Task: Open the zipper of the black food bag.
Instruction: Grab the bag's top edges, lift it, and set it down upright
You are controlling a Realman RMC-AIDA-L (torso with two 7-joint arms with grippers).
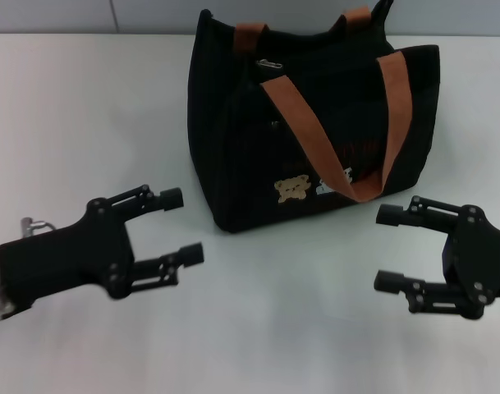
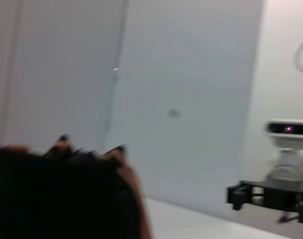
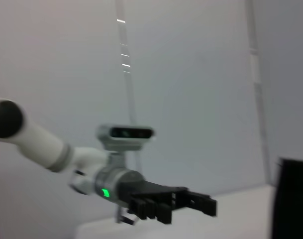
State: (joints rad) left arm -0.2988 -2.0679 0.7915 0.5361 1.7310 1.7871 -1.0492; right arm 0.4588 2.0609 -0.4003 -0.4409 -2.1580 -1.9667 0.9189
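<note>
The black food bag (image 1: 315, 123) stands upright at the back middle of the white table, its two orange-brown handles flopped over the top and front. A small silver pull tab of the zipper (image 1: 268, 63) shows on the top edge left of the bag's middle. My left gripper (image 1: 184, 226) hovers open in front of the bag's left corner, apart from it. To the right of the bag's front, my right gripper (image 1: 386, 249) is open and holds nothing. The left wrist view shows the bag (image 2: 56, 194) close by and the right gripper (image 2: 241, 195) farther off.
The white table (image 1: 85, 107) stretches out to both sides of the bag and in front of it. A pale wall stands behind the table. In the right wrist view the left arm's gripper (image 3: 191, 201) and a slice of the bag (image 3: 293, 199) appear.
</note>
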